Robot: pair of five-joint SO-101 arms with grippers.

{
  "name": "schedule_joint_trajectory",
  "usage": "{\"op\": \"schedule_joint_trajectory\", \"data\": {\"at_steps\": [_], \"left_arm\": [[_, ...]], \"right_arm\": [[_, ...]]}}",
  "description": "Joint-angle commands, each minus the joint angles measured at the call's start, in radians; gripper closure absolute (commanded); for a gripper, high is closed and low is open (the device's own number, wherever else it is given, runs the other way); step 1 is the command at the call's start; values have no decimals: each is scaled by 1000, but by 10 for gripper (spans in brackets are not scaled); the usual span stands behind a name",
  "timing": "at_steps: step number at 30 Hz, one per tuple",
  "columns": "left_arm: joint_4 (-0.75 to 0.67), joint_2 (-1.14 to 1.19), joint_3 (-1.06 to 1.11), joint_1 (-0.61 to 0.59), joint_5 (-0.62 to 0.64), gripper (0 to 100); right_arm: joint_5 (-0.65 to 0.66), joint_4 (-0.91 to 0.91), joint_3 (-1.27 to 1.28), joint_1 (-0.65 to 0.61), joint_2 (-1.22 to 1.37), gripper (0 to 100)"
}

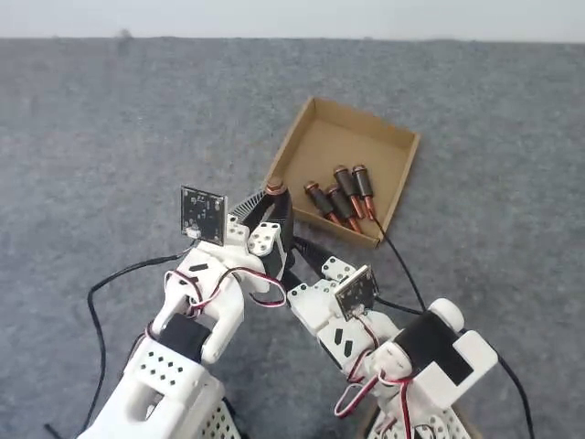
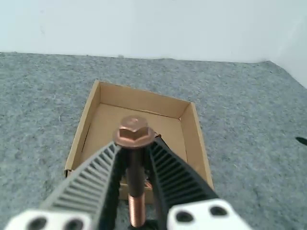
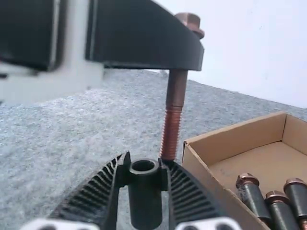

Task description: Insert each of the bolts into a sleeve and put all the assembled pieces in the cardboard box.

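My left gripper is shut on a copper bolt, head up and threaded end pointing down. In the high view the bolt head sits just off the near left side of the cardboard box, held in the left gripper. My right gripper is shut on a dark sleeve, its open end facing up. The bolt's threaded tip hangs just behind the sleeve's mouth, outside it. Four assembled pieces lie in the box.
The box stands close beside both grippers, with the assembled pieces along its near wall and bare floor farther in. Grey carpet covers the table. Cables trail from both arms near the front.
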Motion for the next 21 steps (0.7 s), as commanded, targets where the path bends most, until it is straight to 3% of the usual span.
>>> {"op": "schedule_joint_trajectory", "data": {"at_steps": [1, 6, 10, 16, 21], "left_arm": [[3, -28, -59, 3, -6, 988], [3, -44, -67, 2, -5, 988], [43, -163, -41, 2, 68, 988], [87, -347, 47, 5, 68, 988], [135, -364, 68, 5, 68, 988]], "right_arm": [[-11, 2, -12, 30, -1, 993], [-12, 5, -15, 30, -1, 993], [-14, 5, -15, 31, -1, 993], [-14, 5, -15, 31, 1, 993], [-14, 5, -15, 31, 1, 993]]}}
